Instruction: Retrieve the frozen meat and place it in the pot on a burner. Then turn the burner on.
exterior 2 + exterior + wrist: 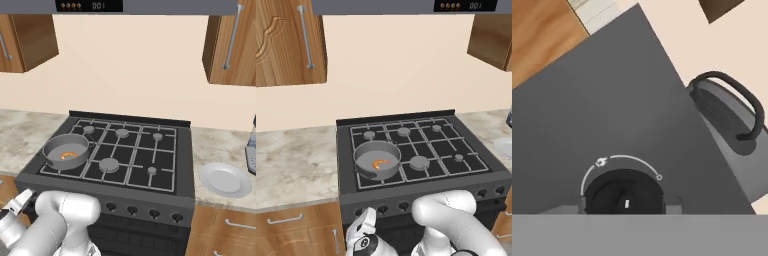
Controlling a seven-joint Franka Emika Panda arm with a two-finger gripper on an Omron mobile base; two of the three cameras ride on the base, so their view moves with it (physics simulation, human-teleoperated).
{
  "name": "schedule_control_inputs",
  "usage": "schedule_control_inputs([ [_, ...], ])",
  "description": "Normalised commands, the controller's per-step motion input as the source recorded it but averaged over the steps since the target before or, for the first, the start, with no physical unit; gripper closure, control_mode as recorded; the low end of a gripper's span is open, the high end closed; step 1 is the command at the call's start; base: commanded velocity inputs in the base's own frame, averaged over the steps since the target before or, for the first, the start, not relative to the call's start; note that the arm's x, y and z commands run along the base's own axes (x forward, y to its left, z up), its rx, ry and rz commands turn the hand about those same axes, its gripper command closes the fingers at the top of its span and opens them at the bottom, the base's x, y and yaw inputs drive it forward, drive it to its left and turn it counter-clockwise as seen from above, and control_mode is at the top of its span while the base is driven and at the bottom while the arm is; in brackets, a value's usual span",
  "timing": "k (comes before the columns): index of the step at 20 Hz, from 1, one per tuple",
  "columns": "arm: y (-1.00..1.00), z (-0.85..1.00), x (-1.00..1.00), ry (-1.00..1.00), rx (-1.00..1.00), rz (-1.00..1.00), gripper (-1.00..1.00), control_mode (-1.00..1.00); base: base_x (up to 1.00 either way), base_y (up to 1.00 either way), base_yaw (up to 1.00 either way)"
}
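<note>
You've got the meat (380, 163) in the pot (377, 158); hood display (476, 6) reads 001, finger spread can't tell.

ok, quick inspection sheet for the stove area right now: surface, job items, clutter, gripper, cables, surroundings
Surface: black gas stove, marble counter on both sides.
Job's things: frozen meat lies in the pot, front-left burner.
Clutter: white plate on the right counter.
Gripper: gripper low at the stove's front, at the leftmost knob; grip unclear.
Cables: nothing seen.
Surroundings: wood wall cabinets, range hood, drawers.
</note>
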Motion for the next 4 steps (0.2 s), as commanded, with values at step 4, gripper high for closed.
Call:
schedule_control_inputs([
  [4, 0.0, -0.32, -0.05, 0.01, -0.4, 0.0, 1.0, -1.0, 0.0, 0.0, 0.0],
])
